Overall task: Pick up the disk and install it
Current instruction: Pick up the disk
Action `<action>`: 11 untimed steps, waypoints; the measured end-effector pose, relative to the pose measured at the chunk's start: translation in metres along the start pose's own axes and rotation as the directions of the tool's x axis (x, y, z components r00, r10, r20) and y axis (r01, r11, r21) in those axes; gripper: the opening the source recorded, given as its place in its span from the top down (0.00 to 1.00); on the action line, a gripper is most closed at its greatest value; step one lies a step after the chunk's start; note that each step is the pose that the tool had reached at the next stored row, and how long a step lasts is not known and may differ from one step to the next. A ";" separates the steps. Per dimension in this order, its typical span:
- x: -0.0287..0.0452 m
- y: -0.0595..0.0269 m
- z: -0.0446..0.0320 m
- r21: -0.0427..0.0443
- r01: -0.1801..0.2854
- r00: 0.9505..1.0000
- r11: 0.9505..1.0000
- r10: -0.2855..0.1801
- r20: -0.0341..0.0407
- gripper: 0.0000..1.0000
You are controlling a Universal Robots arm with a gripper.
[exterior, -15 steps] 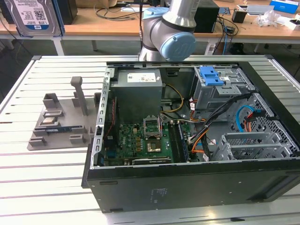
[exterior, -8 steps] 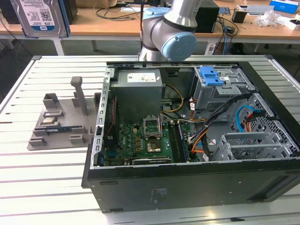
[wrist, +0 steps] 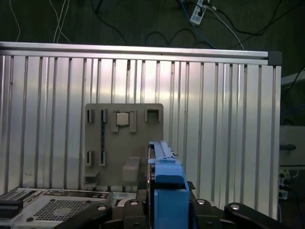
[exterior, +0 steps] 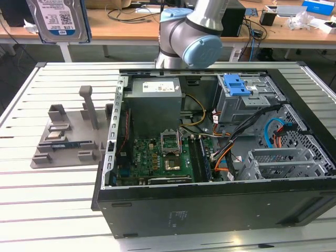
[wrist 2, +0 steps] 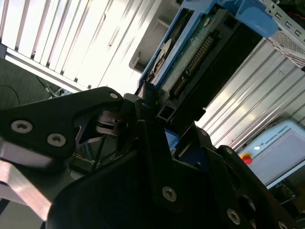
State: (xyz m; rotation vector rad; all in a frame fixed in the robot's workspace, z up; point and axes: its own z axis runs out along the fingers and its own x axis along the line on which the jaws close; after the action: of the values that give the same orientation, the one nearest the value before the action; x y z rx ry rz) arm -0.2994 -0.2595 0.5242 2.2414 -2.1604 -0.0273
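Note:
The disk (exterior: pixel 58 18) is raised high at the exterior view's upper left, its blue-and-white barcode label facing the camera, well above the table. In the second wrist view my gripper (wrist 2: pixel 162 119) is shut on one end of the disk (wrist 2: pixel 190 57), whose green circuit board and blue side rails show. In the first wrist view the disk (wrist: pixel 164 179) stands edge-on between the black fingers (wrist: pixel 209 207), over the grey holder block (wrist: pixel 124 143) far below.
An open computer case (exterior: pixel 113 157) lies on the slatted metal table (exterior: pixel 42 205), with a metal drive cage topped by a blue latch (exterior: pixel 236 84) at its back right. The grey holder block (exterior: pixel 68 139) sits left of the case. Desks with cables stand behind.

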 end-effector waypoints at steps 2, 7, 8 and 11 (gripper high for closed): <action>0.0013 -0.0124 -0.0003 -0.001 0.000 1.000 1.000 0.000 0.000 0.63; 0.0035 -0.0350 -0.0010 -0.003 0.000 1.000 1.000 0.000 0.000 0.63; 0.0040 -0.0398 -0.0010 -0.003 0.000 1.000 1.000 0.000 0.000 0.63; 0.0052 -0.0547 -0.0014 -0.004 0.000 1.000 1.000 0.000 0.000 0.63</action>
State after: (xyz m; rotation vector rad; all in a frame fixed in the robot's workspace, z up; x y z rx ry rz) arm -0.2445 -0.2626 0.5239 2.2391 -2.1584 -0.0321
